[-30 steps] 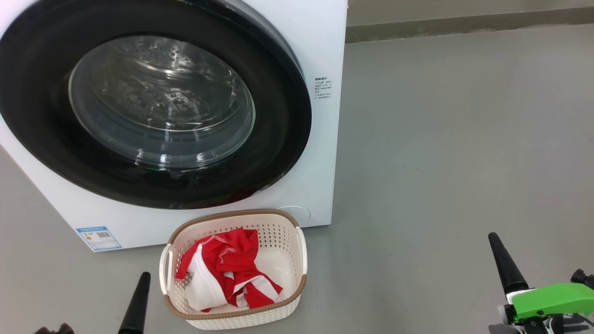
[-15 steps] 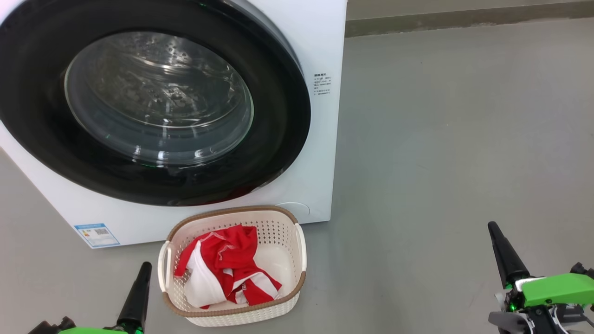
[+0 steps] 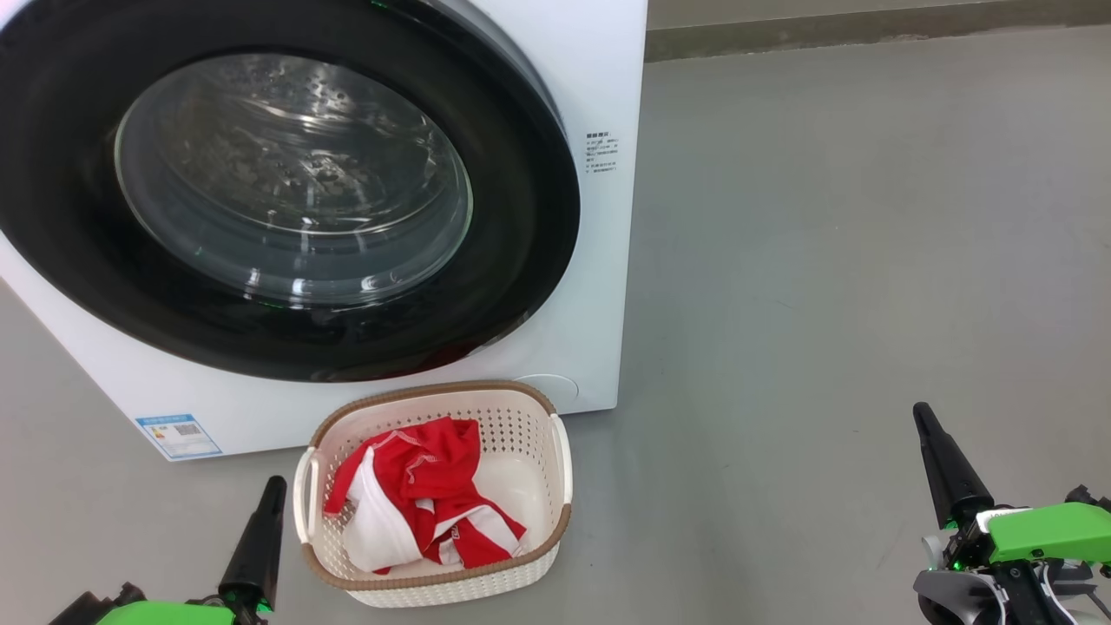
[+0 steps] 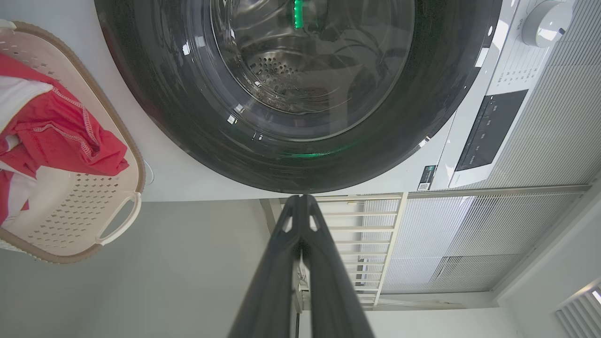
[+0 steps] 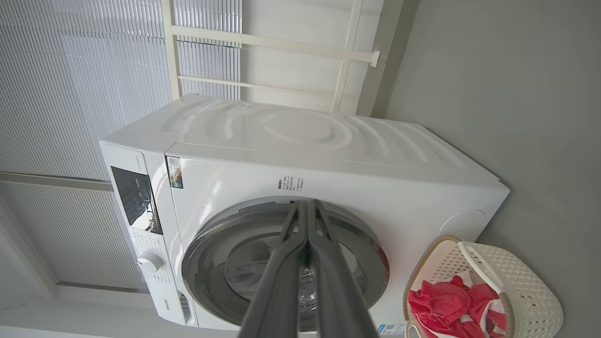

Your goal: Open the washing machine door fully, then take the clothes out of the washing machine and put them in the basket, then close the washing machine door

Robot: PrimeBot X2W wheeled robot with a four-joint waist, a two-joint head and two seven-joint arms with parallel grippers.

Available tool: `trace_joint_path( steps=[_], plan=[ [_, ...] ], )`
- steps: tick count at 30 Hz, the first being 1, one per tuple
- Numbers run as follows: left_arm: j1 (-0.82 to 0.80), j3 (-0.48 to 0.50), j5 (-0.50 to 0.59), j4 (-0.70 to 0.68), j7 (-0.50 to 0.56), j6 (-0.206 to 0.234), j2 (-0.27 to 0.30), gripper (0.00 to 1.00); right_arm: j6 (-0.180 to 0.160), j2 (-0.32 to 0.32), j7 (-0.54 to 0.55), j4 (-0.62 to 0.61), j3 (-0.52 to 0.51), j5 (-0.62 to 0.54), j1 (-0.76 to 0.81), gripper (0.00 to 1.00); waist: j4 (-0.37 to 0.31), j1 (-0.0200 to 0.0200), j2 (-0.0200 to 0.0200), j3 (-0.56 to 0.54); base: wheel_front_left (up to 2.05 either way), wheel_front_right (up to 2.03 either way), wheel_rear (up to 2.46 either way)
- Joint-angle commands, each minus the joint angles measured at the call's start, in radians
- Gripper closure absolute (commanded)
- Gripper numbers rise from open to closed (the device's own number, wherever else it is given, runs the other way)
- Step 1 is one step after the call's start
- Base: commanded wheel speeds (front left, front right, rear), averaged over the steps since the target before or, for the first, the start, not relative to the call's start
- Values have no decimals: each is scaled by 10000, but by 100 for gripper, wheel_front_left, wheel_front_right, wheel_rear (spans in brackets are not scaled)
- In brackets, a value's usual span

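The white washing machine [image 3: 608,87] stands at the left, and its black-rimmed door [image 3: 521,217] lies shut against the front, with the steel drum showing through the glass. Below it on the floor sits the cream basket [image 3: 434,590] with the red and white clothes [image 3: 425,495] inside. My left gripper [image 3: 276,484] is shut and empty, just left of the basket. My right gripper [image 3: 922,412] is shut and empty, far to the right over bare floor. In the left wrist view the left gripper [image 4: 300,199] points at the door [image 4: 188,117]; the right gripper [image 5: 306,203] points at the machine [image 5: 305,136].
Grey floor [image 3: 825,260] spreads to the right of the machine up to a wall base [image 3: 868,30]. The control panel [image 4: 488,131] and a white dial [image 4: 540,21] sit at the machine's top. White slatted blinds and a white frame [image 5: 263,42] stand behind it.
Both shut grippers have come further up into the head view, more of their green bodies showing. The whole picture has shifted slightly, so the camera moved; door, basket and clothes are as before.
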Motion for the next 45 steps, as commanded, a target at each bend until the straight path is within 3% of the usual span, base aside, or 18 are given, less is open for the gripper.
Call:
trace_joint_path(
  steps=[1, 45],
  plan=[
    [-386, 354, -67, -202, 79, -71, 101, 100, -7, -83, 64, -247, 151, 10, -418, 100, 0, 0, 0, -1, 0, 0, 0],
    [-385, 352, -69, -203, 78, -71, 100, 100, -7, -83, 62, -248, 153, 12, -418, 100, 0, 0, 0, -1, 0, 0, 0]
  ],
)
